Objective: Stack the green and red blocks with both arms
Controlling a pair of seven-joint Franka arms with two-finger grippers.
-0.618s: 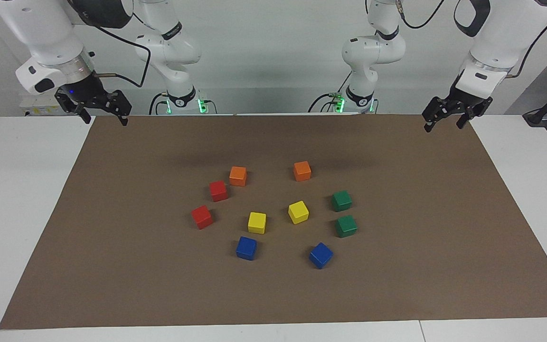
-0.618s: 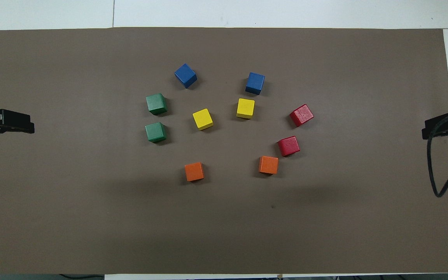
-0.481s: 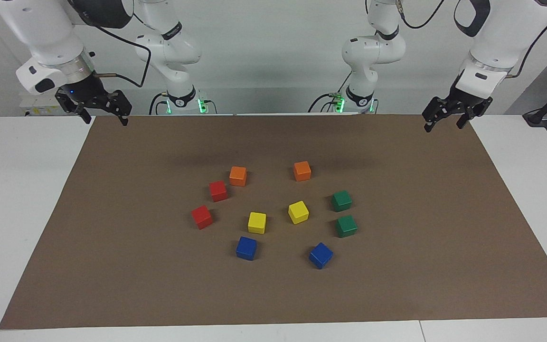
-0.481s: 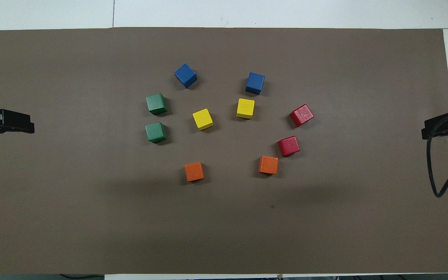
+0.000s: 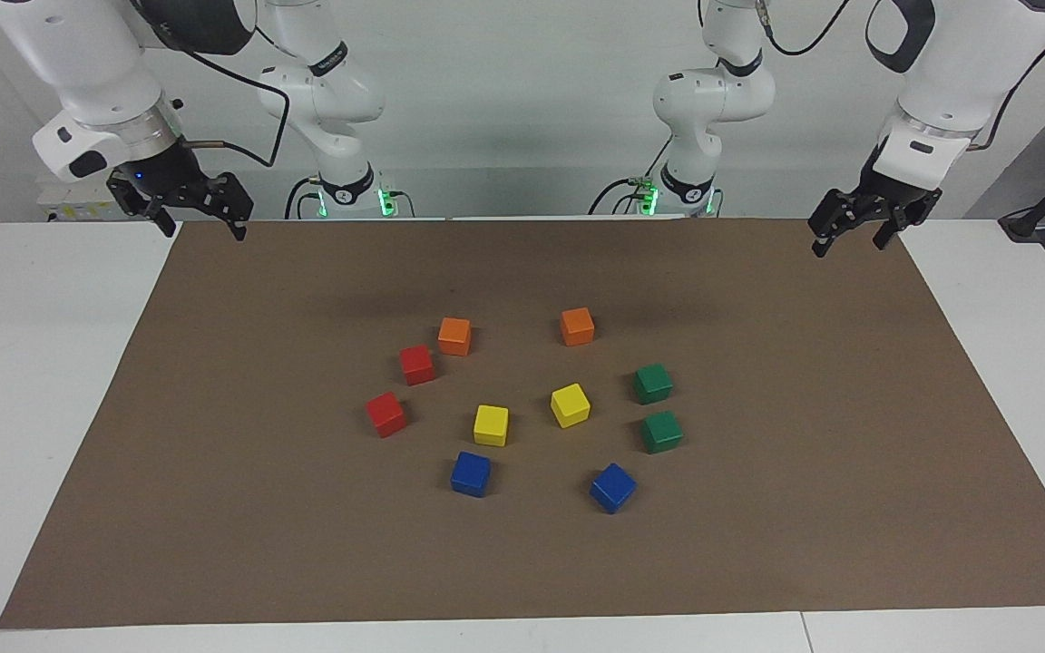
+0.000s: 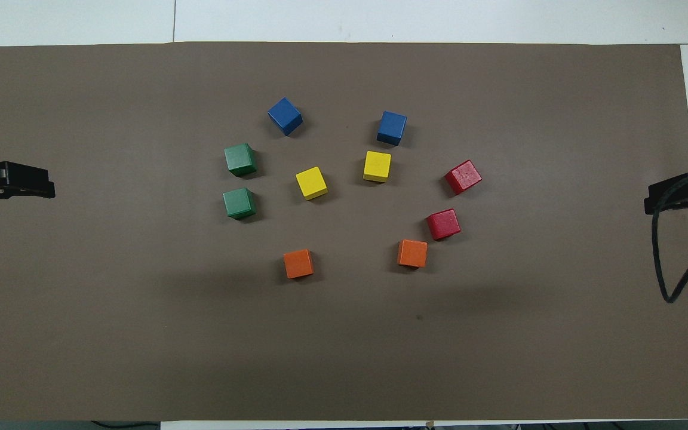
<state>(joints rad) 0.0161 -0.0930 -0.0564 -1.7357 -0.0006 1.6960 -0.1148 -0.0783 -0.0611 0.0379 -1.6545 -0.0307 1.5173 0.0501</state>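
Observation:
Two green blocks (image 5: 653,383) (image 5: 662,432) sit side by side on the mat toward the left arm's end, also seen from overhead (image 6: 239,203) (image 6: 240,159). Two red blocks (image 5: 417,365) (image 5: 386,414) sit toward the right arm's end, also seen from overhead (image 6: 443,224) (image 6: 463,177). All lie singly, none stacked. My left gripper (image 5: 846,243) hangs open and empty above the middle of the mat's edge at its own end. My right gripper (image 5: 202,231) hangs open and empty above the middle of the mat's edge at its end. Both are well apart from the blocks.
Two orange cubes (image 5: 454,336) (image 5: 577,326) lie nearest the robots. Two yellow cubes (image 5: 491,424) (image 5: 570,404) lie in the middle of the cluster. Two blue cubes (image 5: 471,473) (image 5: 613,487) lie farthest. A brown mat (image 5: 804,544) covers the white table.
Both grippers have shifted only very slightly. No block has moved.

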